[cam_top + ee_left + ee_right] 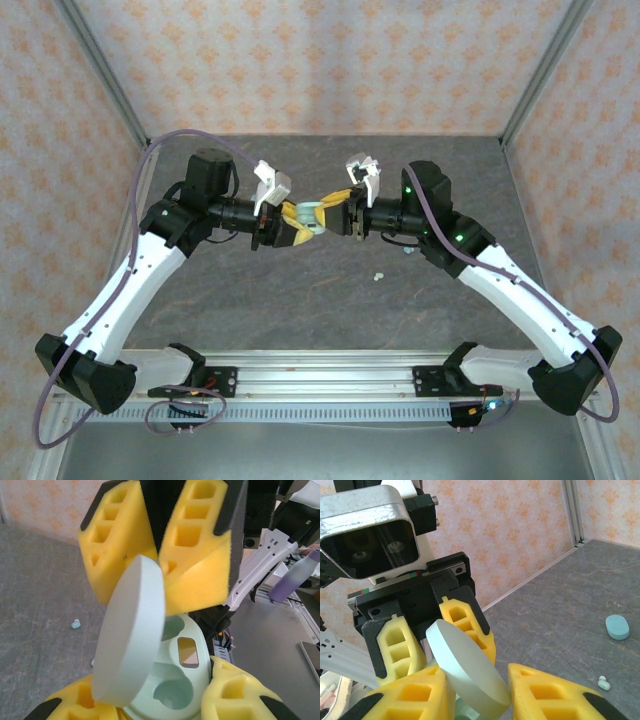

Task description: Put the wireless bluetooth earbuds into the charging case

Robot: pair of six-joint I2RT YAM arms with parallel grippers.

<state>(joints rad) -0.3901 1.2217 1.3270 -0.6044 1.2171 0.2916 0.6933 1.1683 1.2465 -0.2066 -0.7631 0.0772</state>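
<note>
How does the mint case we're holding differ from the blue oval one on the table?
The mint case is open, lid up; the blue case looks shut. The mint case is held aloft; the blue case lies flat on the table. Both are oval.

Over the middle of the grey stone-patterned table, the pale mint oval plastic charging case is between the left gripper on its left and the right gripper on its right. A tiny mint-white plastic earbud lies on the table, nearer and to the right.
</note>
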